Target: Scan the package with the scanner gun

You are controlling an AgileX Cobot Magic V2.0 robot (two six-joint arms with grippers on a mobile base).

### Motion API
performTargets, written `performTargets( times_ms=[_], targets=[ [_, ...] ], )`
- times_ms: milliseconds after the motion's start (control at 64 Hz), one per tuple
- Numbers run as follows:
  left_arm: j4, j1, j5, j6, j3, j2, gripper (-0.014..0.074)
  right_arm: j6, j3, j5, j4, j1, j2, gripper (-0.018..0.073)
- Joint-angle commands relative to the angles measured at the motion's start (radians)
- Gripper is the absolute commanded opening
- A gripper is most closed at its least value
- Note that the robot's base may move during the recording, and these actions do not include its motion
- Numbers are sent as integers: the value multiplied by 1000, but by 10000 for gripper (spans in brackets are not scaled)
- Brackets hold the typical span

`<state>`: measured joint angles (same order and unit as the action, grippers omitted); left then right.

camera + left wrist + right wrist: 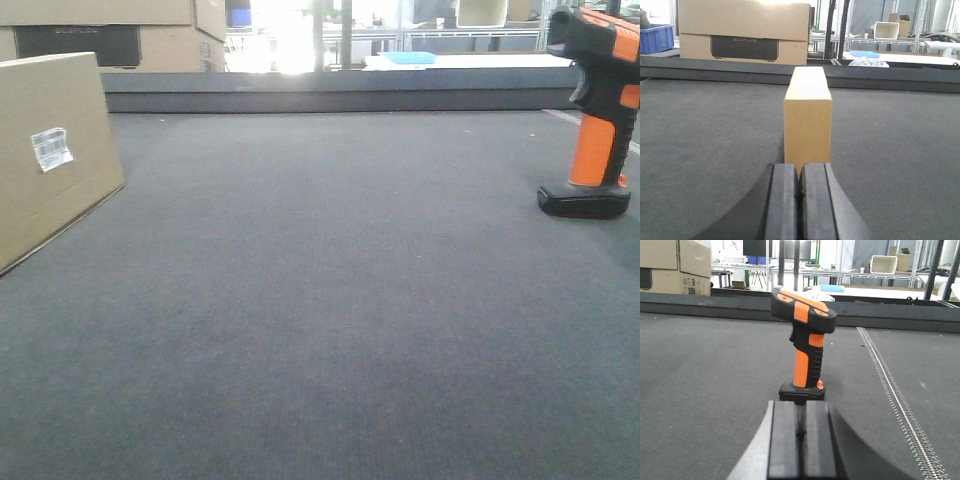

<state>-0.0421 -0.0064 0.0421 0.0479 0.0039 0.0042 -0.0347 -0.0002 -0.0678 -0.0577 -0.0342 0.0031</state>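
Note:
The package (50, 160), a tan cardboard box with a small white barcode label (52, 148), stands on edge at the left of the dark mat. In the left wrist view its narrow end face (808, 125) rises straight ahead of my left gripper (800, 172), which is shut on nothing and sits just short of the box. The scanner gun (598, 110), black with an orange handle, stands upright on its flat foot at the right. My right gripper (800, 405) is shut and empty, low on the mat just in front of the scanner gun (805, 345). The front view shows neither gripper.
Large stacked cartons (742, 32) and a blue bin (657, 39) stand behind a raised dark ledge (340, 95) along the mat's far edge. A pale stitched seam (890, 390) runs across the mat to the right of the scanner. Shelving and tables lie beyond.

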Motion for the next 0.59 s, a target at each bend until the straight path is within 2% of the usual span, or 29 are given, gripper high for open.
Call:
performTargets(
  times_ms=[0, 578],
  targets=[
    [7, 2, -15, -3, -4, -4, -111, -3, 0, 17, -2, -1, -3, -168],
    [7, 2, -15, -3, -4, -4, -111, -3, 0, 17, -2, -1, -3, -168]
  ],
)
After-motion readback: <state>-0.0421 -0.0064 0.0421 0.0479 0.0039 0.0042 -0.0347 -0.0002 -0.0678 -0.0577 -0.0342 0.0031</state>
